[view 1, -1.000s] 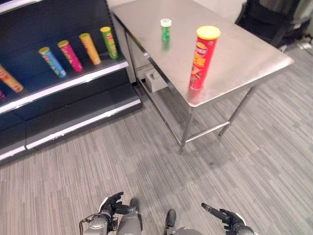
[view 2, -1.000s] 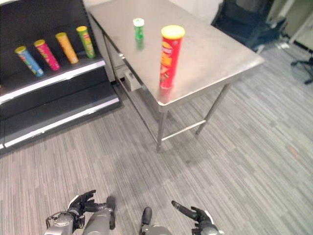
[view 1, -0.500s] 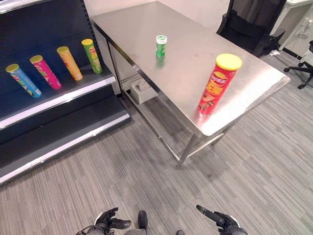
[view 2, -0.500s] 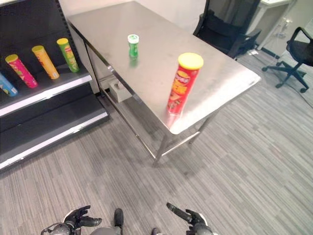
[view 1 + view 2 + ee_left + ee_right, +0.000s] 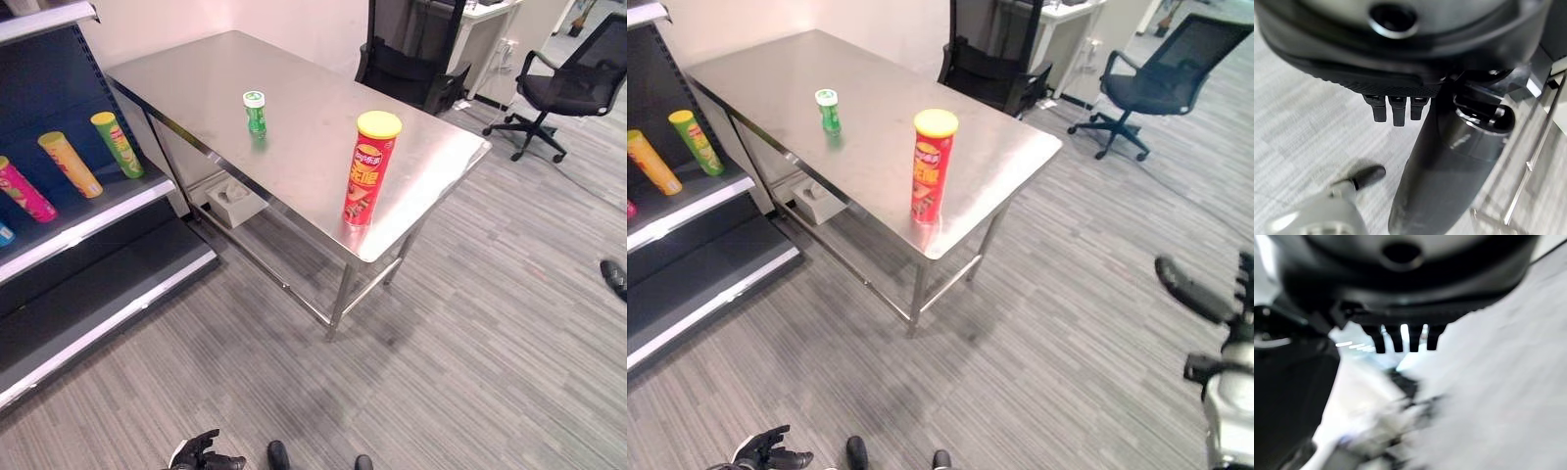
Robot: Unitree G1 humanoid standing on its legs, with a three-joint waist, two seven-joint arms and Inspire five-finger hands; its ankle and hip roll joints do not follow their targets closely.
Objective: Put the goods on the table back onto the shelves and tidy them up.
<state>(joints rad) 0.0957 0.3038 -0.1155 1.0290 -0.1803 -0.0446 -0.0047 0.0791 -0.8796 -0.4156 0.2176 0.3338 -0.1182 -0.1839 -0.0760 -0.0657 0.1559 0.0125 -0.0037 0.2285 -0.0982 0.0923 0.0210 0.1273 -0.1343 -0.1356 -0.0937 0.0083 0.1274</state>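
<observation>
A red chip can (image 5: 371, 168) with a yellow lid stands upright near the steel table's (image 5: 196, 73) front corner, a small green can (image 5: 255, 112) farther back; both hands hang empty, left hand (image 5: 764, 452) and right hand (image 5: 1200, 299) with fingers loosely extended.

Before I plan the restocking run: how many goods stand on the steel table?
2: a tall red chip can near the table's front edge, and a small green can farther back, toward the shelf side. Both stand upright.
</observation>
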